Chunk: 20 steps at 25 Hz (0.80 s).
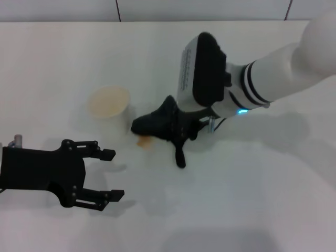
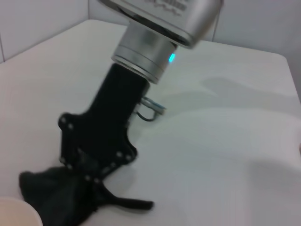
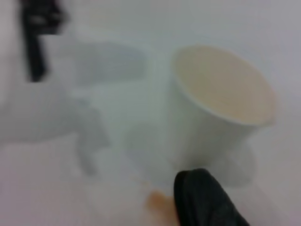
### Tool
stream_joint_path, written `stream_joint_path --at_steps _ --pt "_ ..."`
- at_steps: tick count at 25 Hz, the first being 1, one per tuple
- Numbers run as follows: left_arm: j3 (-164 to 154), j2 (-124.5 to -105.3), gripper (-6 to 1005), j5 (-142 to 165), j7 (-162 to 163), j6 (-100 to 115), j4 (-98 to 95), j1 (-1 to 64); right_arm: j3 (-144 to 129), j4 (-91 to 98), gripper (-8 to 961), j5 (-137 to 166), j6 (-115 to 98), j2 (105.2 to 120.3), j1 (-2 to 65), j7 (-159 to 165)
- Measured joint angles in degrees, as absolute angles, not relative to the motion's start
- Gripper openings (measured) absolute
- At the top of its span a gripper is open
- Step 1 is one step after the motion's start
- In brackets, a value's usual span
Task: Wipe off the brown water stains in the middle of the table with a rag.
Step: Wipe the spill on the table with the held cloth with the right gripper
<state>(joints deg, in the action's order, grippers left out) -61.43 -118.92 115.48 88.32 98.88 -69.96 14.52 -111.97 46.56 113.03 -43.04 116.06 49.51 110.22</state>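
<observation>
The black rag (image 1: 157, 126) lies bunched on the white table (image 1: 247, 199), its thin tail pointing toward me. My right gripper (image 1: 178, 123) comes down from the right and is shut on the rag; the left wrist view shows its black fingers (image 2: 77, 160) sunk into the cloth (image 2: 56, 193). A small orange-brown water stain (image 1: 143, 142) shows just at the rag's left front edge, partly under it, and appears again in the right wrist view (image 3: 159, 201) beside the rag (image 3: 202, 202). My left gripper (image 1: 116, 174) rests open at the front left, apart from the stain.
A white paper cup (image 1: 109, 103) with a cream inside stands upright just left of the rag and behind the stain; it fills much of the right wrist view (image 3: 218, 99). A tiled wall (image 1: 157, 9) borders the table's far edge.
</observation>
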Motion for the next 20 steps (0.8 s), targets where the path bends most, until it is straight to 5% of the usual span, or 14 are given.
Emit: stream_joint_path --at_steps 20 --pt "-61.43 -118.88 862 115.17 88.26 98.61 -69.93 15.03 -117.84 49.97 90 112.32 -46.02 116.21 50.3 110.2"
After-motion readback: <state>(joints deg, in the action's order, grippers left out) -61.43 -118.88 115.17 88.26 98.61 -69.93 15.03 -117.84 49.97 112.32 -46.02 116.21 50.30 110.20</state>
